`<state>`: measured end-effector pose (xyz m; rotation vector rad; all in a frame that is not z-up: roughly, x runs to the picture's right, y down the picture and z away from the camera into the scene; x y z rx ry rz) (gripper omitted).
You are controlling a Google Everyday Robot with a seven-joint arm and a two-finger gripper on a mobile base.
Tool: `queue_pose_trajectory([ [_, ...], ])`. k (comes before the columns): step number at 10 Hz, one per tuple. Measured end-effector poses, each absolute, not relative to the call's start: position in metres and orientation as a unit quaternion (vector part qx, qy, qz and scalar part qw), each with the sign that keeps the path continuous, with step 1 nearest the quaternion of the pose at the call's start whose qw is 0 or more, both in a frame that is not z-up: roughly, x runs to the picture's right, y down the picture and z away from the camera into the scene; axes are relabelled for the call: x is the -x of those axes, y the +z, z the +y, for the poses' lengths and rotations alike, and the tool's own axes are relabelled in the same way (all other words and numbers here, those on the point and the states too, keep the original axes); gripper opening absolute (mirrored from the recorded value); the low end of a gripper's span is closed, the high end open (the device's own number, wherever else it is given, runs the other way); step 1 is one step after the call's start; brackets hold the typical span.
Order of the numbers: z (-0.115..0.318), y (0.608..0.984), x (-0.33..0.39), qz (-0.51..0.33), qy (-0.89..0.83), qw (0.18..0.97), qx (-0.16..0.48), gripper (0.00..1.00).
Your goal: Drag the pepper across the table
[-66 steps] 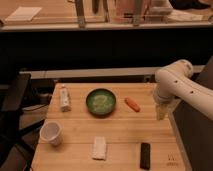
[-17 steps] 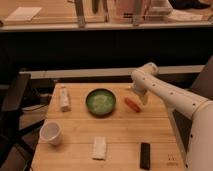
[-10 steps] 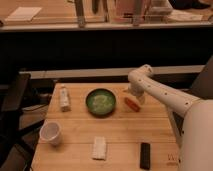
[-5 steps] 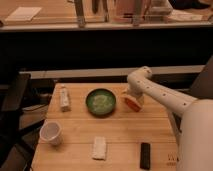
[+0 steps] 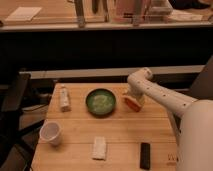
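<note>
The pepper (image 5: 131, 104), a small orange-red vegetable, lies on the light wooden table (image 5: 120, 134), just right of the green bowl. My gripper (image 5: 133, 101) points down from the white arm and sits right over the pepper. Its fingers stand open on either side of the pepper and cover the upper part of it. Most of the pepper shows beneath them.
A green bowl (image 5: 100, 102) stands left of the pepper. A small bottle (image 5: 64, 98) lies at the left, with a white paper cup (image 5: 51, 133) in front of it. Near the front edge lie a white packet (image 5: 100, 148) and a black bar (image 5: 145, 155). A dark chair (image 5: 12, 105) stands beside the table's left edge.
The arm has sunk and moved left, bringing the gripper low over the pepper. The pepper lies in nearly the same spot beside the bowl.
</note>
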<state>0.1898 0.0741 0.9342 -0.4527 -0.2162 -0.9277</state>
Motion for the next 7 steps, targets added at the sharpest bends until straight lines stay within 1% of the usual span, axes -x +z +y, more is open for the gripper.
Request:
queue_pose_trajectory([
  [7,0.0827,0.9400,-0.1925,-0.108,-0.448,0.860,0.217,0.80],
])
